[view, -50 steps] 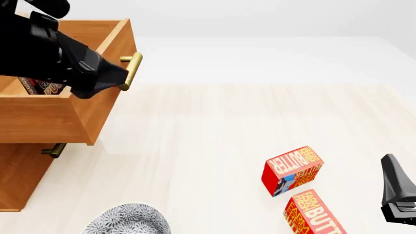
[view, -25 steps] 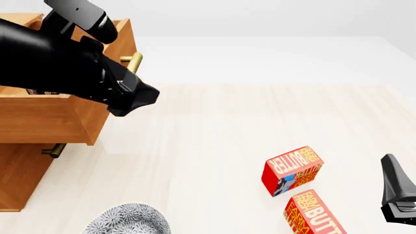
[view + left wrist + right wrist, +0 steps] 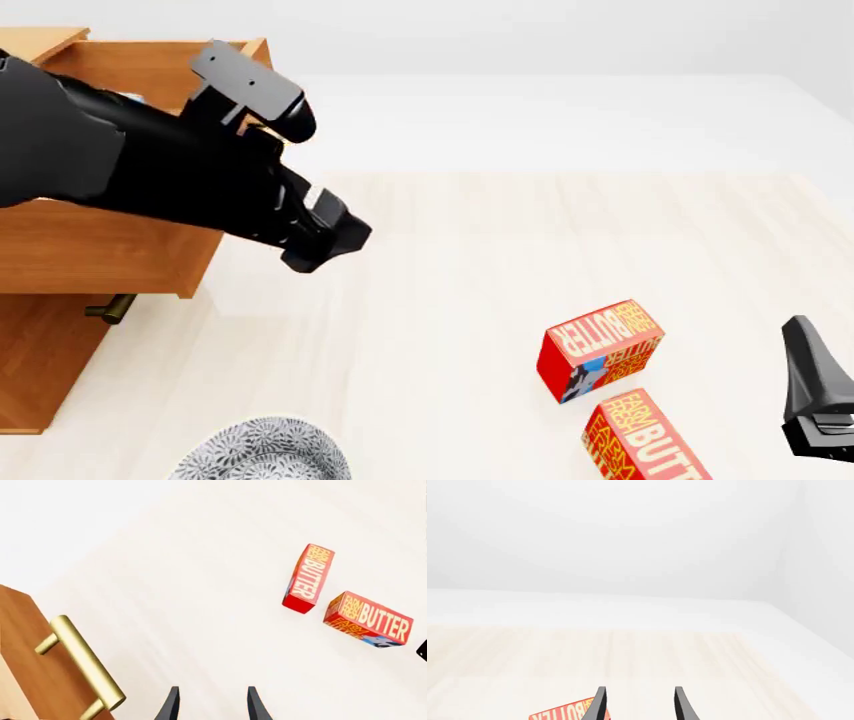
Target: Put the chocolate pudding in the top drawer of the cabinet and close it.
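The left gripper (image 3: 210,705) has its fingers apart with nothing between them, hanging over the table (image 3: 534,250) just beside the brass handle (image 3: 87,667) of the top drawer (image 3: 114,250), which stands pulled out of the cabinet (image 3: 40,360). The chocolate pudding cannot be made out. The right gripper (image 3: 637,705) has its fingers apart and empty, near two butter boxes (image 3: 601,350).

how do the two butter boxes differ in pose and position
In the front view, the far butter box is wholly in frame, while the near butter box is cut off by the picture's lower edge. The far one shows a lettered top and a front face with blue in its print; the near one shows mainly its lettered face. Their long axes point different ways. Both are red with white "BUTTER" lettering and lie on the table.
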Controlling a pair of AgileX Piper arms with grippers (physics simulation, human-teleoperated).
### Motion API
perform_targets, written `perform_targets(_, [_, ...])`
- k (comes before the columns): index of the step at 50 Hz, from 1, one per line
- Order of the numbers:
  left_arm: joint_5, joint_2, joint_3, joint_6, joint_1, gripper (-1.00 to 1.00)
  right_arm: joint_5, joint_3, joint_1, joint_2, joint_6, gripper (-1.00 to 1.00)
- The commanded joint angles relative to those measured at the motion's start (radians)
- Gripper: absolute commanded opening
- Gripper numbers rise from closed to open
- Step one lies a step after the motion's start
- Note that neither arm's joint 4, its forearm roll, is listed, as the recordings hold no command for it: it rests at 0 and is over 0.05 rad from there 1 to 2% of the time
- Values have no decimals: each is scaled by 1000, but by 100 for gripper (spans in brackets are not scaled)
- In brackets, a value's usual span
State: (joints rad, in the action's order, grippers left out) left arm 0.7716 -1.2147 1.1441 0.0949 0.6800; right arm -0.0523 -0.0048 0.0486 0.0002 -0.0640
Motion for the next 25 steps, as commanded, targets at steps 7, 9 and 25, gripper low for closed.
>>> perform_targets(7, [-56, -37, -53, -58, 50, 100, 10, 1, -9, 0, 13, 100])
perform_targets(9, [-65, -46, -62, -70, 57, 100, 10, 1, -9, 0, 13, 100])
perform_targets(25, [-83, -49, -104, -182, 77, 100, 10, 1, -9, 0, 13, 100])
